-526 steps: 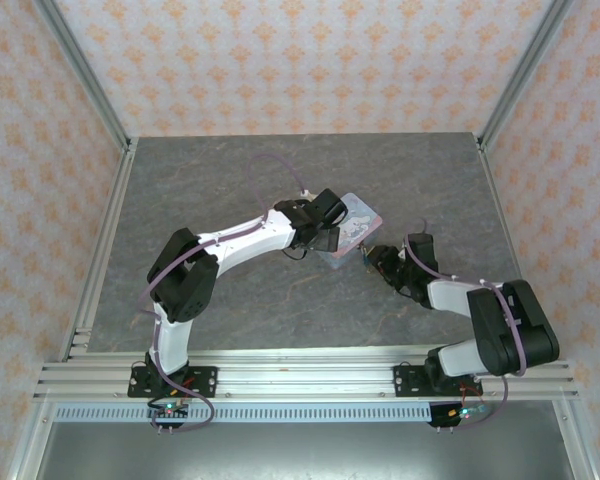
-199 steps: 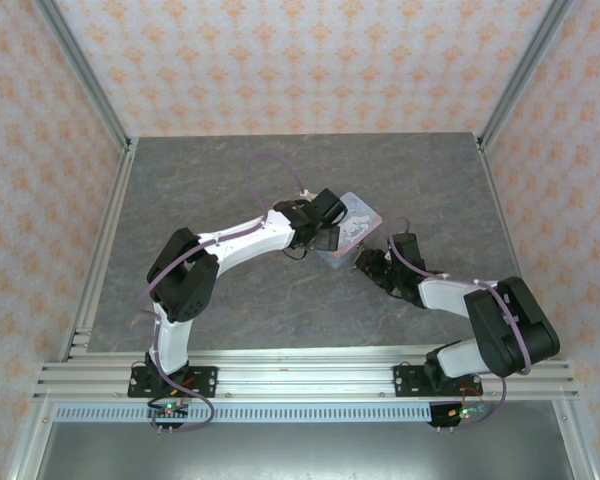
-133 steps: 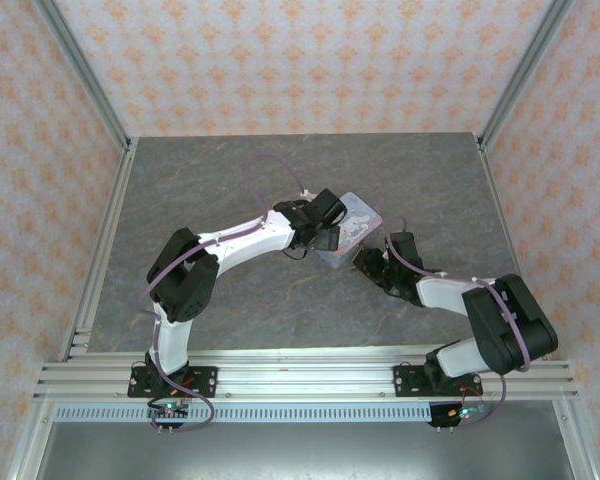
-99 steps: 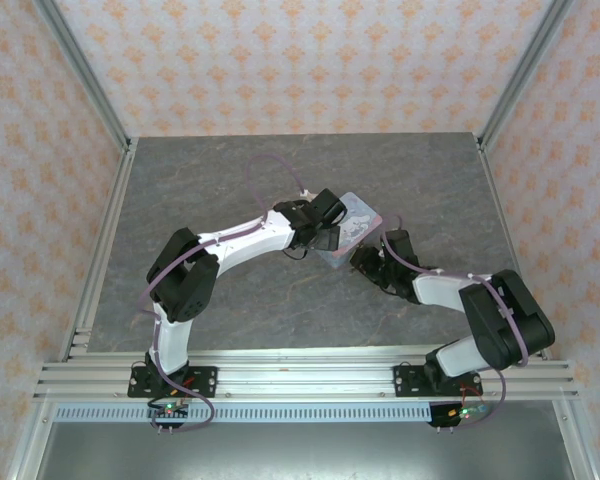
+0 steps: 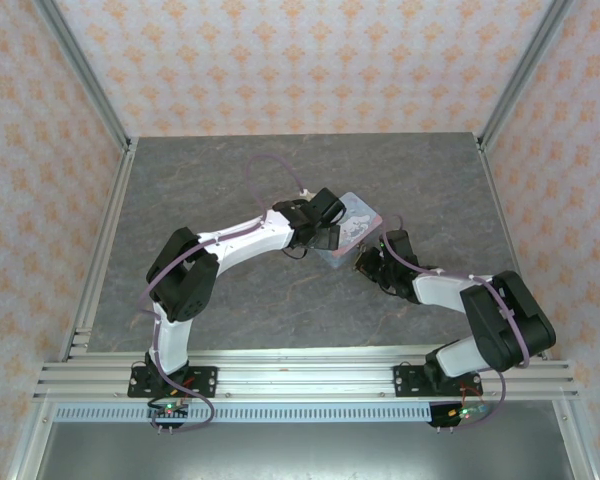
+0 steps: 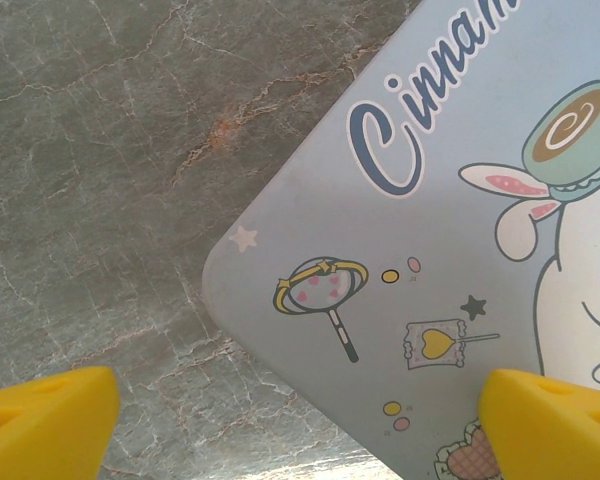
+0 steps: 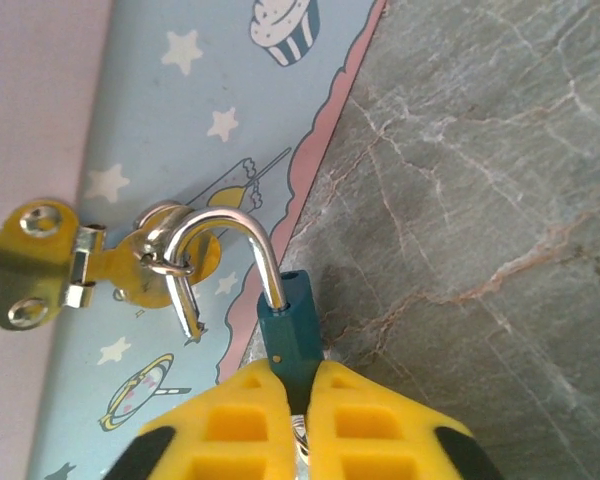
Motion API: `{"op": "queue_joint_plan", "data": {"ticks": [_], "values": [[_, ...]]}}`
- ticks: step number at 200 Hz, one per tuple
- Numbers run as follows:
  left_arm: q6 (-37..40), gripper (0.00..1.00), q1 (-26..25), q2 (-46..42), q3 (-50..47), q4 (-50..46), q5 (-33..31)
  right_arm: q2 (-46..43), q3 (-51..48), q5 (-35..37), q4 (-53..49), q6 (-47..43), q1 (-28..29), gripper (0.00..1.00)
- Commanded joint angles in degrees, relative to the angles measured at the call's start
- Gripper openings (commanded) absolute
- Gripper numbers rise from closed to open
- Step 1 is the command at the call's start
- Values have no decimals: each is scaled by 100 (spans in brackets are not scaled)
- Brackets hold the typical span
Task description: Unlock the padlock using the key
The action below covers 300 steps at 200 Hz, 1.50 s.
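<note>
We see the pastel tin [image 5: 363, 218] lying flat near the middle of the grey marbled bench [image 5: 210, 180], a little toward its right edge and turned askew to the bench's edges. The padlock [image 7: 289, 335] hangs at the side of the tin that faces the bench's near right corner, just beside the tin's wall.

In the right wrist view, the right gripper [image 7: 298, 380] has its yellow fingers pressed together on the padlock's teal body, pinching it from both sides, with the body's upper end showing above the fingertips. The silver shackle [image 7: 220, 222] rises from that end, arches over and passes through the brass staple [image 7: 160, 238] of the hasp [image 7: 30, 262] fixed to the tin's blue, star-printed face. Its other leg ends free, beside the body and not in it.

The left gripper [image 6: 300, 430] hovers over the tin's left corner with its fingers spread wide. One yellow fingertip [image 6: 45, 420] is over bare bench and the other is over the printed lid, with the lid's rounded corner between them. The lid shows cursive lettering and a white cartoon dog. We cannot tell whether either fingertip touches the tin.
</note>
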Motion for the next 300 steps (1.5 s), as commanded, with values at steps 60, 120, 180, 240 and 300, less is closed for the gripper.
{"op": "queue_joint_plan", "data": {"ticks": [60, 120, 180, 240, 300], "values": [[-89, 94, 79, 219, -371, -22, 44, -215, -134, 256, 4, 217, 18, 0], [-109, 93, 79, 217, -482, 121, 177, -214, -159, 353, 443, 720, 18, 0], [-81, 94, 79, 226, -561, 154, 251, -82, -17, 696, 537, 1086, 17, 0], [-46, 93, 79, 296, -607, 148, 323, 201, 192, 943, 615, 1331, 15, 0], [-36, 92, 81, 404, -587, 82, 361, 346, 531, 1309, 346, 1185, -80, 0]]}}
